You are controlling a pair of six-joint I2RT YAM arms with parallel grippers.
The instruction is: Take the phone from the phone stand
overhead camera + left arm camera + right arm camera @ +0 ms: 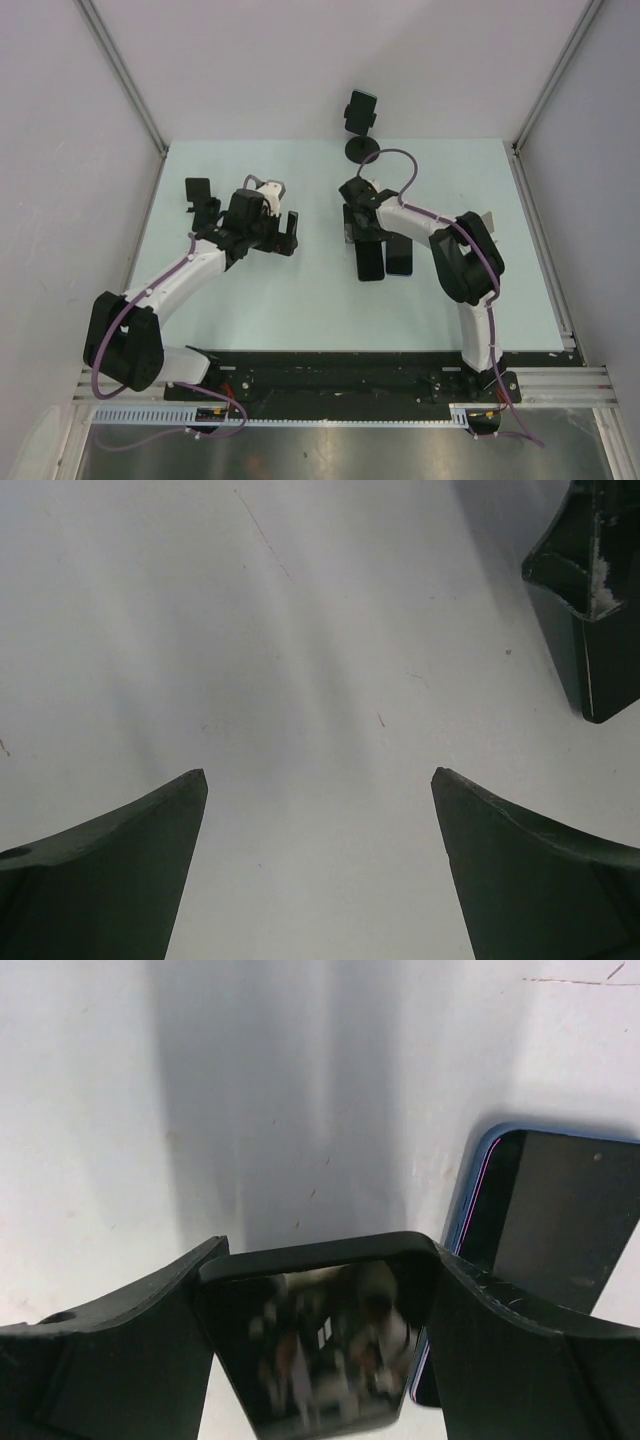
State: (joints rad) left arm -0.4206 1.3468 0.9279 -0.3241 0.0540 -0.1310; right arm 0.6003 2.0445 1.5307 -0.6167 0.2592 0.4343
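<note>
The black phone stand stands at the table's far edge on its round base, well apart from both grippers. My right gripper is shut on a black phone, gripping it by its long sides near the top edge. The phone's glossy screen faces the wrist camera. It hangs low over the table in the middle; whether it touches the table I cannot tell. My left gripper is wide open over bare table to the left, with nothing between its fingers.
A second phone with a blue rim lies flat right beside the held one, on its right. A scuffed black part shows at the upper right of the left wrist view. Grey walls close in the table on three sides.
</note>
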